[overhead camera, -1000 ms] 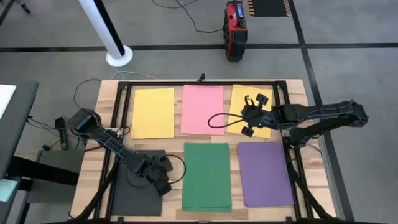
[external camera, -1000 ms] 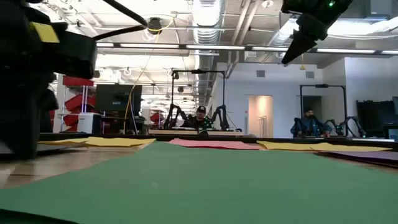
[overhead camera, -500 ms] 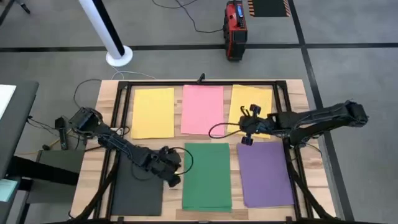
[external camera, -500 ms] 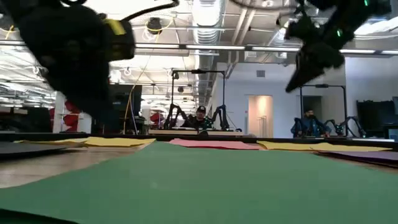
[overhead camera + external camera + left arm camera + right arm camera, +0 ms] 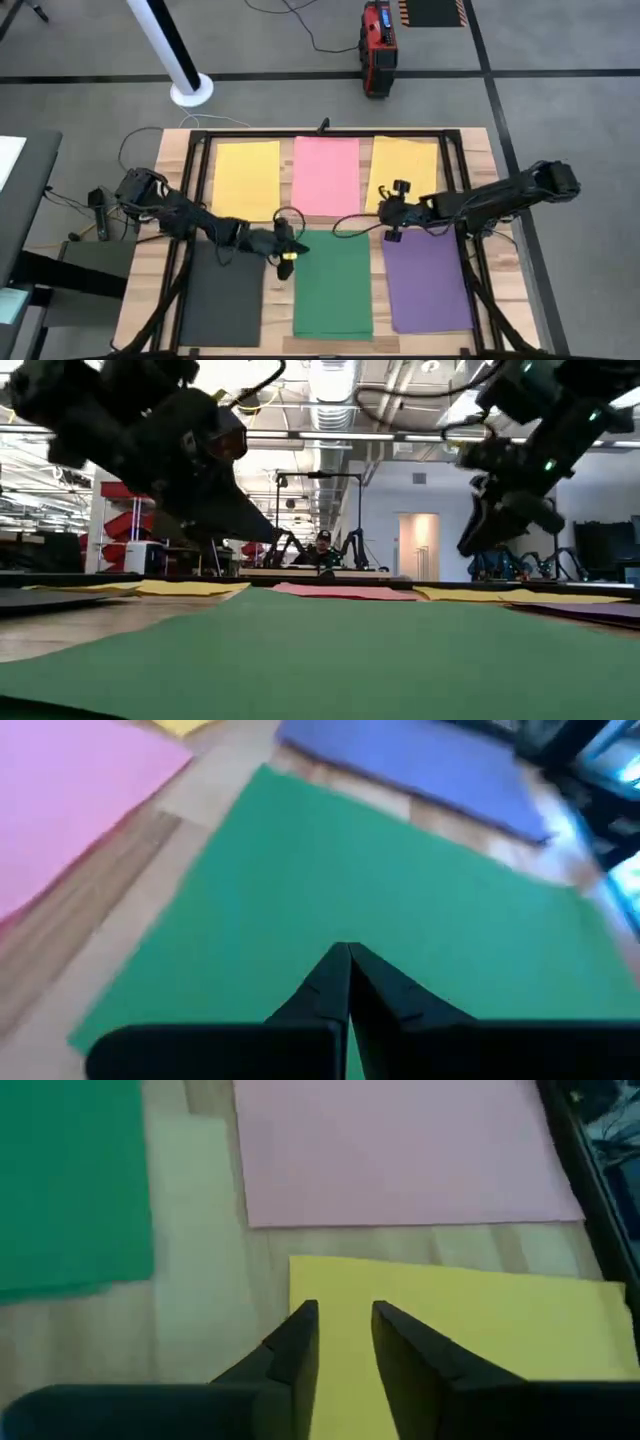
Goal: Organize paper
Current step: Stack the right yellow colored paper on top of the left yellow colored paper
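6 sheets of paper lie flat on the wooden table (image 5: 150,290), in 2 rows of 3. Far row: a yellow sheet (image 5: 247,180), a pink sheet (image 5: 325,176) in the middle, and a second yellow sheet (image 5: 403,172). Near row: a dark grey sheet (image 5: 222,298), a green sheet (image 5: 333,284) in the centre, and a purple sheet (image 5: 427,280). None of them overlap; bare wood shows between neighbours.

The left gripper (image 5: 285,243) hangs at the far left corner of the green sheet, its arm stretched across the top of the dark grey sheet. Its wrist camera shows the 2 fingers (image 5: 400,1000) pressed tight together, tips meeting over the green, gripping nothing.

The right gripper (image 5: 392,211) sits over the near left corner of the second yellow sheet, close to the gap between it and the purple one. Its fingers (image 5: 297,1342) stand slightly parted with yellow paper showing through the gap, holding nothing.

Beyond the table, a white pole base (image 5: 190,91) and a red box (image 5: 378,45) rest on the grey floor.
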You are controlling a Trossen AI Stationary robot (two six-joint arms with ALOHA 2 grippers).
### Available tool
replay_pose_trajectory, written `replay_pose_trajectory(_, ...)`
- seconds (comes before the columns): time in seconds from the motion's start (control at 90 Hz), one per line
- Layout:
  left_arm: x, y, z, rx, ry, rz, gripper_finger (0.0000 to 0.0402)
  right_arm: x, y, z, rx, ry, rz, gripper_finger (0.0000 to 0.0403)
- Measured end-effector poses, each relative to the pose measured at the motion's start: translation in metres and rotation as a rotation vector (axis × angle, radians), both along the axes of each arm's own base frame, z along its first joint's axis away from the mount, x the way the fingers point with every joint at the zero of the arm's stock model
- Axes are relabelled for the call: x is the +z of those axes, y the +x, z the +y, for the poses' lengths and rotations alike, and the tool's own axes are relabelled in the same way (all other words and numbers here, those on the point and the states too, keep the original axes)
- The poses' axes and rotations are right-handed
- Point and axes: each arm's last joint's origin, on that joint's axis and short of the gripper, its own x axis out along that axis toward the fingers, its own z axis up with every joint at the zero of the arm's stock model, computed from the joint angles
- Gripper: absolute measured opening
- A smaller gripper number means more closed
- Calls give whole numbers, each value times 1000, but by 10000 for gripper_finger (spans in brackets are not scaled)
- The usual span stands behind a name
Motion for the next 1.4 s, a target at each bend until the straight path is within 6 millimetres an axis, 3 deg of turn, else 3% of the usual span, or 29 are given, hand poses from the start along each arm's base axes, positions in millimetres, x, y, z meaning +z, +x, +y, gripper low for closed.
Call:
replay_pose_trajectory(0.267,-6,0,34,-76,-14,32,0,-42,25,3,-29,-102,116,152)
replay_pose_trajectory(0.489,-6,1,53,-81,-49,32,0,-53,40,7,-98,-110,124,139)
replay_pose_trajectory(0.633,-4,3,56,-82,-54,6,0,-53,44,7,-114,-100,124,102)
replay_pose_trajectory(0.844,-2,4,55,-83,-64,-13,0,-52,46,8,-98,-90,127,10)
replay_pose_trajectory(1.056,4,5,55,-84,-64,-68,0,-48,47,11,-97,-97,127,4)
replay_pose_trajectory(1.4,8,5,55,-104,-21,-92,0,-15,42,22,-107,-79,98,0)
